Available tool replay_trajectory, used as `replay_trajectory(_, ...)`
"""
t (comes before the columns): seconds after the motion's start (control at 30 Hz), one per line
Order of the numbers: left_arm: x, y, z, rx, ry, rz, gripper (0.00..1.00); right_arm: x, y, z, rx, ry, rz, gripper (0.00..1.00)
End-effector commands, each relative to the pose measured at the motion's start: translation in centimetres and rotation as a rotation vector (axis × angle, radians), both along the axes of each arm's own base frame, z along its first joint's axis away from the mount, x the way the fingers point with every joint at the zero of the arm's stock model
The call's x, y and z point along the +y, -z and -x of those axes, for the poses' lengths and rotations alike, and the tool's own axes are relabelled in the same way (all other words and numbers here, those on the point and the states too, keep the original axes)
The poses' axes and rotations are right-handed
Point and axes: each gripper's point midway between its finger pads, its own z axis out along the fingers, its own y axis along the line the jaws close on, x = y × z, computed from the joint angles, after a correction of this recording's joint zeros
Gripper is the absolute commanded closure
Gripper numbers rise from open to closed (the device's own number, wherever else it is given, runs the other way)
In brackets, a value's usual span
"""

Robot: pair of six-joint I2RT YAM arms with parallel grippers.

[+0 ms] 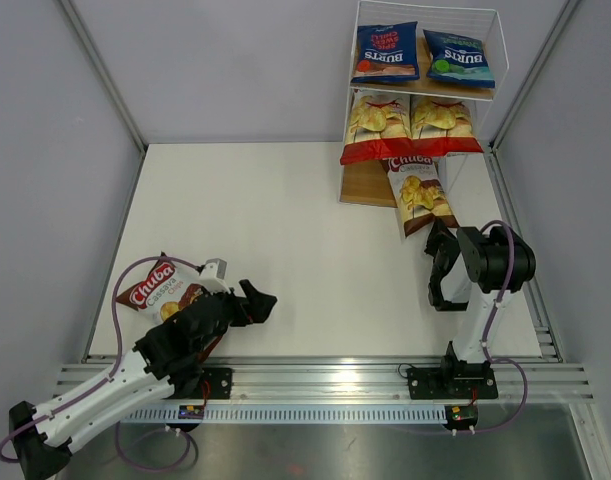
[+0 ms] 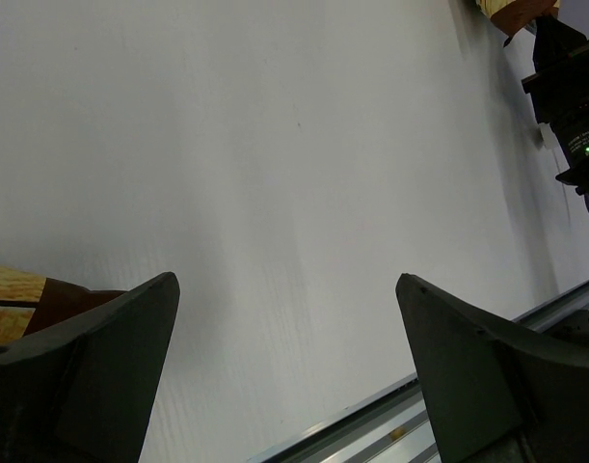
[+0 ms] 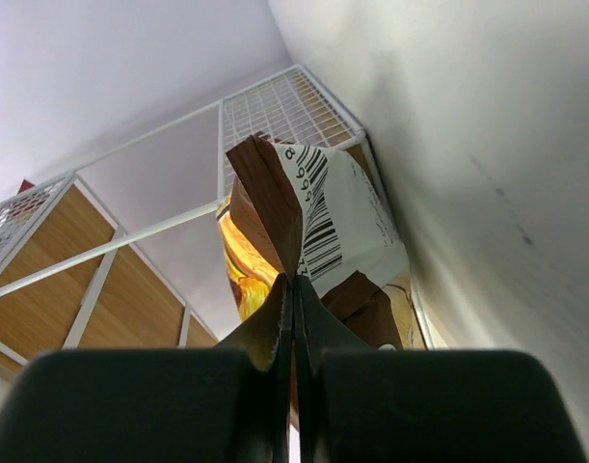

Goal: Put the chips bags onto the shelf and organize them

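Right fingers (image 3: 286,323): pressed together on the brown end seam of a brown Chuba bag (image 1: 421,195) (barcode side faces the wrist camera).
Left fingers (image 1: 255,300): spread wide, holding nothing, over the desk (image 1: 285,200) near its front left corner.
Held bag's axis: from the shelf (image 1: 363,182) toward the desk's near edge, logo end at the lowest tier.
Second Chuba bag (image 1: 153,292): lying at the front left corner, beside the left arm.
Shelf contents: top tier, two Burts bags (image 1: 385,52); middle tier, two red-and-white bags (image 1: 378,125).
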Motion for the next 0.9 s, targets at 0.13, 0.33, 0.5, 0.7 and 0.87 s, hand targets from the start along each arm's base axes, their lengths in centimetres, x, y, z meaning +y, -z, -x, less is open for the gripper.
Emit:
replay_trajectory(0.13, -1.1, -1.0, -0.2, -0.044, 0.06, 0.006, 0.01, -1.8, -4.4, 1.1, -0.156, 0.157, -0.006, 1.0)
replay_trajectory(0.33, -2.1, -1.2, -0.4, -0.049, 0.104, 0.003, 0.01, 0.1, -4.6, -0.2, -0.164, 0.165, 0.017, 1.0)
replay_trajectory(0.5, -2.4, -0.8, -0.4, -0.042, 0.131, -0.027, 0.01, 1.7, -4.8, -1.2, -0.176, 0.178, 0.034, 0.89)
replay_trajectory(0.7, -2.2, -0.6, -0.4, -0.046, 0.133, -0.029, 0.01, 3.0, -4.5, -1.1, -0.093, 0.111, 0.093, 0.56)
replay_trajectory(0.87, -1.7, -0.7, -0.7, -0.029, 0.115, -0.042, 0.01, 4.1, -2.9, 0.2, -0.01, 0.035, 0.084, 0.01)
